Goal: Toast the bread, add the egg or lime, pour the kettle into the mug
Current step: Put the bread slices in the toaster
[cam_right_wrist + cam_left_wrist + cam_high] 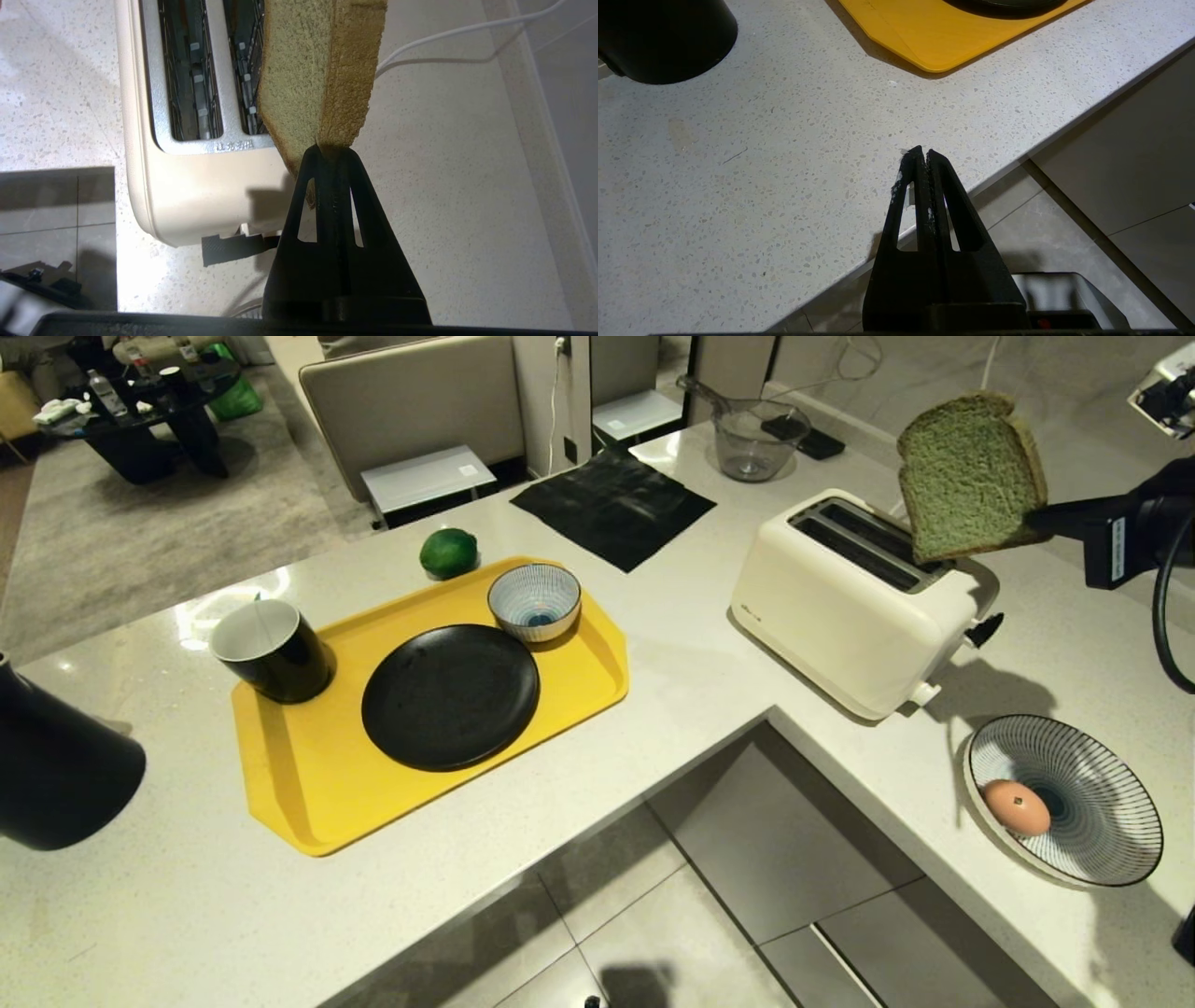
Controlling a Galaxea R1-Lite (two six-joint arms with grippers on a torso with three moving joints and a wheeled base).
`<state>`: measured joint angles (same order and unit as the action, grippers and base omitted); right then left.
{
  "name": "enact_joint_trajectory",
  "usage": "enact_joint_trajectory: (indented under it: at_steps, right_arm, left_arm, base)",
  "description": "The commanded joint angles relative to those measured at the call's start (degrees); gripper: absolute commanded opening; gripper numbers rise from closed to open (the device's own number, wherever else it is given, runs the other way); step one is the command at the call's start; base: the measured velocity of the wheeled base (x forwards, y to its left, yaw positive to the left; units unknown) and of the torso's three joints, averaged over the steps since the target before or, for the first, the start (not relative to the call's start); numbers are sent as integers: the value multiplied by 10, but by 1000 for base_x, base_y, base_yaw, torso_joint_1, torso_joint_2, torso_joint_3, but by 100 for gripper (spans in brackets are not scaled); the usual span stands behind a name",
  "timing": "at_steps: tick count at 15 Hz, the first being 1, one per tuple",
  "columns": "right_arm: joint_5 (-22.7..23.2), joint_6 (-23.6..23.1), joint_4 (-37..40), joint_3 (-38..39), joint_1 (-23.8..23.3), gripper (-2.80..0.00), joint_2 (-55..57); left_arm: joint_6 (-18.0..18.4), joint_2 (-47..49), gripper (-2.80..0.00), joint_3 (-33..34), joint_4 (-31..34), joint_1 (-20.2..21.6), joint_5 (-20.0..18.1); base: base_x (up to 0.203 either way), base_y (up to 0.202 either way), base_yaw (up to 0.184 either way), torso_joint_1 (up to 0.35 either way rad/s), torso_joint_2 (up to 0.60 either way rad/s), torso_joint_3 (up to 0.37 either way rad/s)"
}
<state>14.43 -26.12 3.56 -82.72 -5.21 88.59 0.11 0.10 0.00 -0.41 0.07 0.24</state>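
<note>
Above the toaster (854, 602), the bread (971, 471) is pinched by one corner in the right gripper (329, 151), beside the slots; it's easily snagged on the rim or dropped. Left gripper (923, 154) is parked, clenched empty.

One egg (1016, 805), two patterned bowls (534, 602), apparently

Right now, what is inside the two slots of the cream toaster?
Both slots of the cream two-slot toaster show only wire guides, no bread. The green slice of bread, pinched by the right gripper, hangs above and covers part of the slot nearer it.
</note>
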Motion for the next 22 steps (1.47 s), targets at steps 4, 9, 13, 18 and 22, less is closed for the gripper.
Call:
enact_joint_trajectory:
  at_steps: [4, 9, 13, 18, 22]
  right_arm:
    - [0, -7, -4, 1, 0, -280, 17]
    - [1, -23, -5, -2, 8, -280, 34]
    - [-2, -23, -5, -2, 24, -280, 45]
    - [-11, -22, -48, 2, 47, -280, 67]
    - [-24, -20, -77, 1, 53, -280, 80]
  left_arm:
    - [1, 0, -280, 0, 0, 0, 0]
    - [1, 0, -280, 0, 0, 0, 0]
    - [2, 0, -280, 0, 0, 0, 0]
    - [1, 0, -280, 0, 0, 0, 0]
    - [1, 0, -280, 0, 0, 0, 0]
  base:
    - [0, 0, 0, 0, 0, 0]
    - [0, 0, 0, 0, 0, 0]
    - [0, 0, 0, 0, 0, 0]
    - [0, 0, 0, 0, 0, 0]
    - [0, 0, 0, 0, 0, 0]
